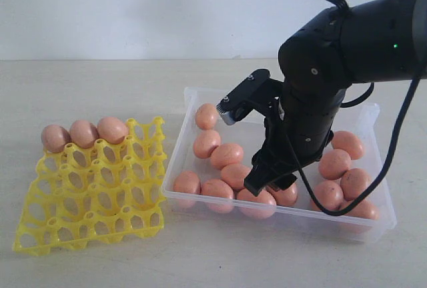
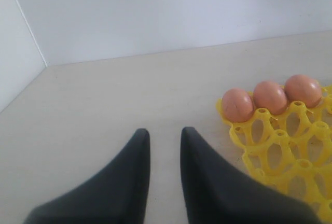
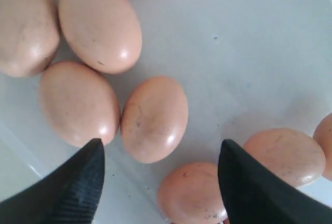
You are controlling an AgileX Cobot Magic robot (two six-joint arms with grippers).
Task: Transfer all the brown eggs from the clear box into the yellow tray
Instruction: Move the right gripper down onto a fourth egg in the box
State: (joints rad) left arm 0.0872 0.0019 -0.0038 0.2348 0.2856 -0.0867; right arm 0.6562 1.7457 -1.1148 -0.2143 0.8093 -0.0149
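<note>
The clear box [image 1: 374, 116] sits right of centre and holds several brown eggs [image 1: 227, 155]. Left of it lies the yellow tray [image 1: 93, 195], with three eggs [image 1: 83, 133] in its far row. My right gripper [image 1: 270, 183] reaches down into the box near its front wall. In the right wrist view it [image 3: 161, 142] is open wide, holding nothing. One egg [image 3: 154, 119] lies just ahead of the gap and another [image 3: 192, 193] sits low between the fingers. My left gripper [image 2: 165, 133] hovers over bare table beside the tray [image 2: 282, 151], slightly open and empty.
The right arm's black cable [image 1: 393, 148] loops down over the box's right side. The beige table [image 1: 100, 88] runs back to a white wall. More eggs [image 1: 347, 145] lie at the box's right end, past the arm.
</note>
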